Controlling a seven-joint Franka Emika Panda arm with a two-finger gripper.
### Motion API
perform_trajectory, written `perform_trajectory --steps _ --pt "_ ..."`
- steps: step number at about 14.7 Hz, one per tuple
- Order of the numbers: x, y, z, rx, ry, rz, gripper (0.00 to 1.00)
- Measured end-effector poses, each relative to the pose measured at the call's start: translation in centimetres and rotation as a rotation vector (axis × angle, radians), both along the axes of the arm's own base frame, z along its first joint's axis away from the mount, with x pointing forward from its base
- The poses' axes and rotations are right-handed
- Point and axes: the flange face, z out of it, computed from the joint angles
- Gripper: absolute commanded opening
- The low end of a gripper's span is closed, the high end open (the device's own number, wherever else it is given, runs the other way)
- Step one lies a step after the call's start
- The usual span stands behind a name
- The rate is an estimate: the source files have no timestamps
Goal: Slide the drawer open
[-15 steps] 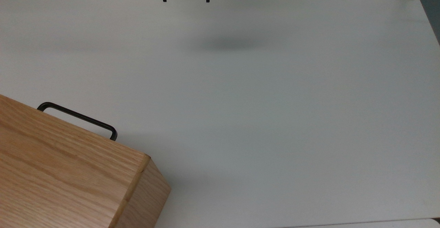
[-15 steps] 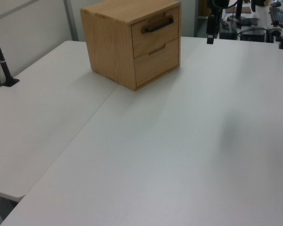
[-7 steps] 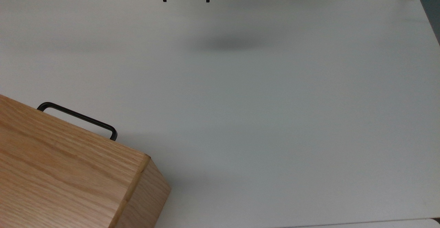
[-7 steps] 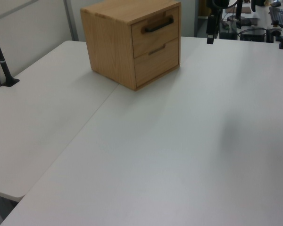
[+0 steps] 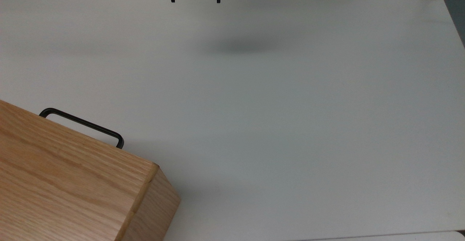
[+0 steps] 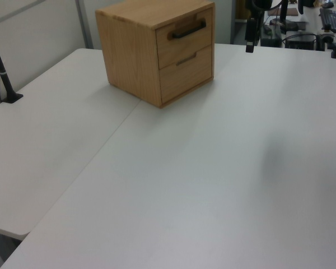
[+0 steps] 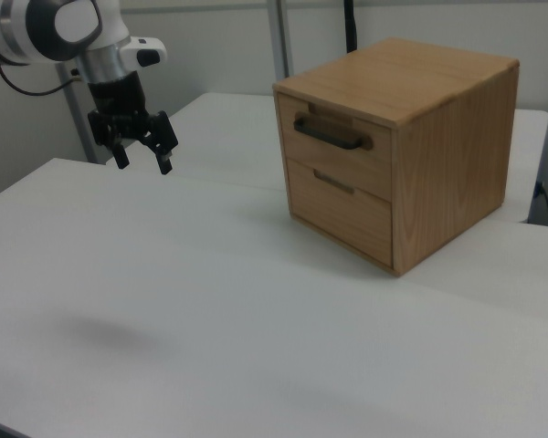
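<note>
White arm (image 7: 82,32), black joint bands, black two-fingered hand (image 7: 142,158).

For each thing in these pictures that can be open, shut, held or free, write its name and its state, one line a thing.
upper drawer: shut, flush with the cabinet front, handle untouched.
lower drawer: shut.
cabinet: upright on the table.
gripper: open, holding nothing, hanging above the table well apart from the cabinet.
</note>
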Motion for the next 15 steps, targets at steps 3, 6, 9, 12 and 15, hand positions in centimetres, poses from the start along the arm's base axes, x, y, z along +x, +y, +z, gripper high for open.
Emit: perform_trajectory --steps 3,6,9,12,15 --pt "0.0 -0.4 0.0 0.002 -0.001 -0.050 1.00" --pt "0.2 -0.5 0.1 0.016 -0.023 -0.272 1.00" --pt "2.5 -0.7 -0.5 0.073 -0.139 -0.659 1.00" --pt "6.3 -3.6 -2.9 0.163 -0.255 -0.964 0.94" --pt "8.3 -6.5 -3.6 0.268 -0.336 -1.176 0.93"
